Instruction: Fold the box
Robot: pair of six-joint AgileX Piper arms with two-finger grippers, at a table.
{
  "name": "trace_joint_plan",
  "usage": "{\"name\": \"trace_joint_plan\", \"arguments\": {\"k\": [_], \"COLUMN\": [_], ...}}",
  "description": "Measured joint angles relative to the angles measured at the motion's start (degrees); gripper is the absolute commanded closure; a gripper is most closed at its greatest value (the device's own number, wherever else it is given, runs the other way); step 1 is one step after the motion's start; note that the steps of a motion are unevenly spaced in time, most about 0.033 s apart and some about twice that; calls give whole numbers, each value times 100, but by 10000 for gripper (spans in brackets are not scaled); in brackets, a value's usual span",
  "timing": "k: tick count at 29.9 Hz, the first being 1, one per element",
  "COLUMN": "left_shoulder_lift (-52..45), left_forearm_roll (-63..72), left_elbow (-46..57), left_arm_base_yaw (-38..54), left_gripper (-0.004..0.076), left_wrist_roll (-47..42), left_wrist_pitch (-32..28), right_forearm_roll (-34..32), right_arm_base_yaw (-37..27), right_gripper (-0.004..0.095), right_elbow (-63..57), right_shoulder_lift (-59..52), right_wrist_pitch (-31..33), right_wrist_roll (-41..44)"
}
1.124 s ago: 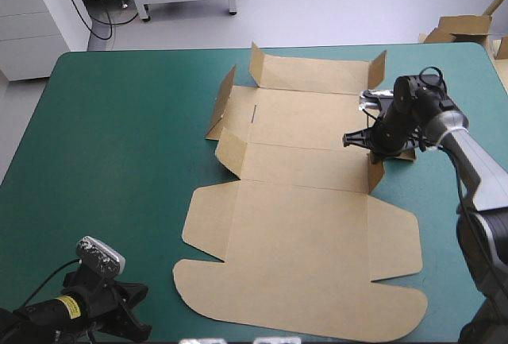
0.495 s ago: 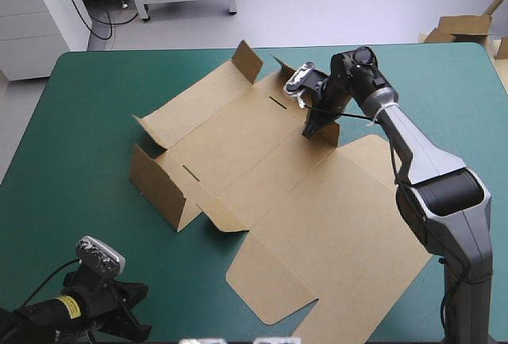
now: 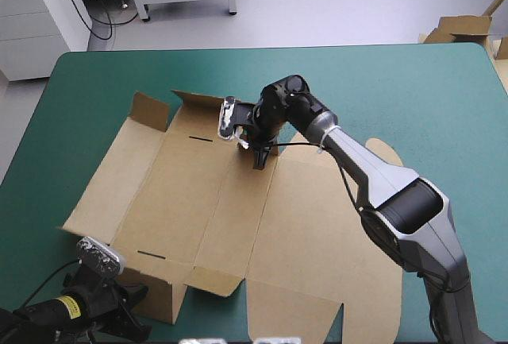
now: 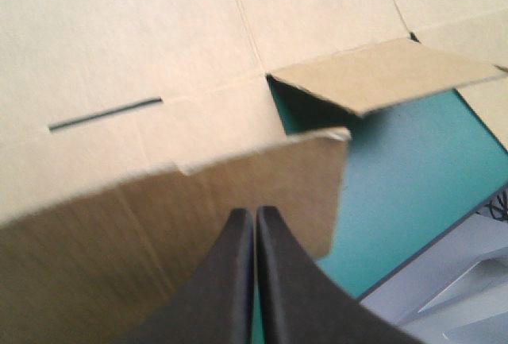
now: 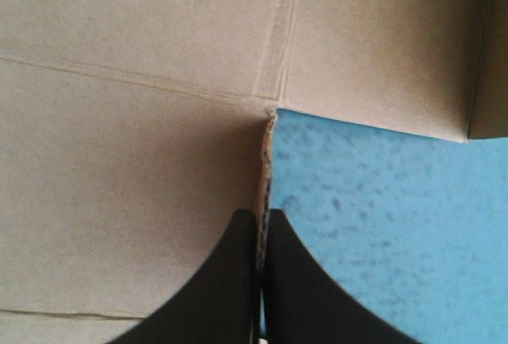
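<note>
Right claw [image 3: 258,156] first: it's being clamped onto the box [image 3: 198,209]. A thin edge of brown board is being pinched between the black fingers [image 5: 234,280], which are all but closed, as seen up close in the right wrist view. That grip is being made at the sheet's far side, around the middle of the worktop [image 3: 95,82]. The box is being laid out mostly flat over the teal-green cover, reaching from the far middle down to the near edge and sitting more toward the left half. A small flap [image 3: 149,110] is being stood up at its far-left corner, and a short wall [image 3: 163,300] is being raised at the near-left corner. Left claw [image 4: 255,215] is being held clenched with nothing in it, fingers meeting in a point, just in front of that near wall. Two thin slots [image 3: 201,138] are being shown in the left panel.
</note>
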State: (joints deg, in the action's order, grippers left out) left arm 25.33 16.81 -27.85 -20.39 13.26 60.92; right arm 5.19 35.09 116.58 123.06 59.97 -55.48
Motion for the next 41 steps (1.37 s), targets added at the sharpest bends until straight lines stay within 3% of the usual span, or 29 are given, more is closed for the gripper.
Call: {"name": "trace_joint_plan", "arguments": {"k": [10, 23, 26, 31, 33, 37, 41], "left_shoulder_lift": [0, 0, 0, 0, 0, 0, 0], "left_forearm_roll": [0, 0, 0, 0, 0, 0, 0], "left_elbow": [0, 0, 0, 0, 0, 0, 0], "left_arm_base_yaw": [0, 0, 0, 0, 0, 0, 0], "left_gripper": [731, 731, 731, 731, 731, 731, 731], "left_wrist_roll": [0, 0, 0, 0, 0, 0, 0], "left_wrist_pitch": [4, 4, 4, 4, 4, 4, 4], "right_forearm_roll": [240, 323, 323, 339, 344, 134, -482], "right_arm_base_yaw": [601, 634, 634, 634, 636, 629, 431], "right_gripper": [930, 927, 869, 604, 557, 589, 634], "right_elbow": [1, 6, 6, 6, 6, 6, 6], "right_shoulder_lift": [85, 85, 85, 85, 85, -7, -281], "right_wrist_pitch": [-280, -176, -157, -139, -139, -203, -233], "right_wrist_roll": [-742, -963, -968, -1008, -1003, -689, 217]}}
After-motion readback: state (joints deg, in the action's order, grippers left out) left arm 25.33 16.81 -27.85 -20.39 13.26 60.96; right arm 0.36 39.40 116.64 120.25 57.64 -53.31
